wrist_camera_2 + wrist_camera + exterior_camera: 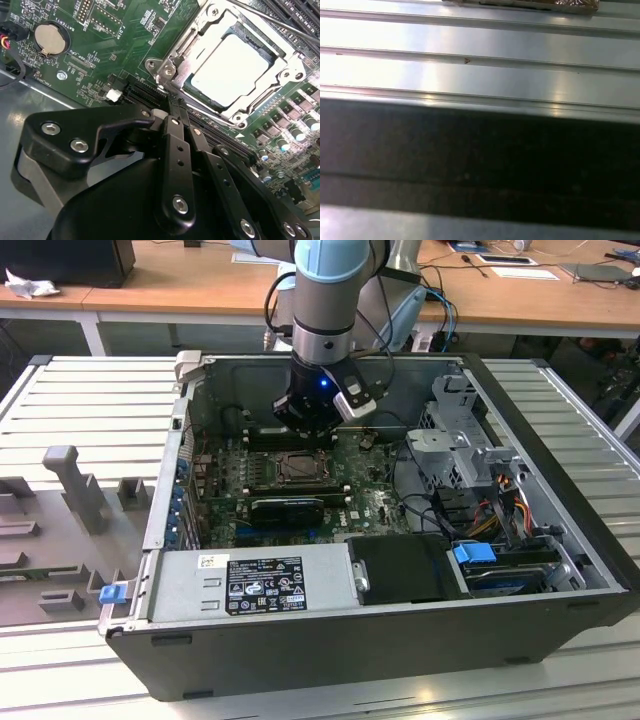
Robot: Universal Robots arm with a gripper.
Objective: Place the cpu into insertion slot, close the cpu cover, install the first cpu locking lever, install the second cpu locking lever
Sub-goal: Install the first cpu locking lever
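While the tool [172,107] hangs clenched and empty just beside the slot [295,76], the cpu [231,70] lies seated under the closed cover [186,61]; the tool's body cuts off the board's near part, and lever positions are unclear.

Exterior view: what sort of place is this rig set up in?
Probably a robotics lab or electronics workshop. An opened desktop computer case lies on a ribbed aluminium worktable, the arm's gripper hangs over its green motherboard, and wooden desks stand behind.
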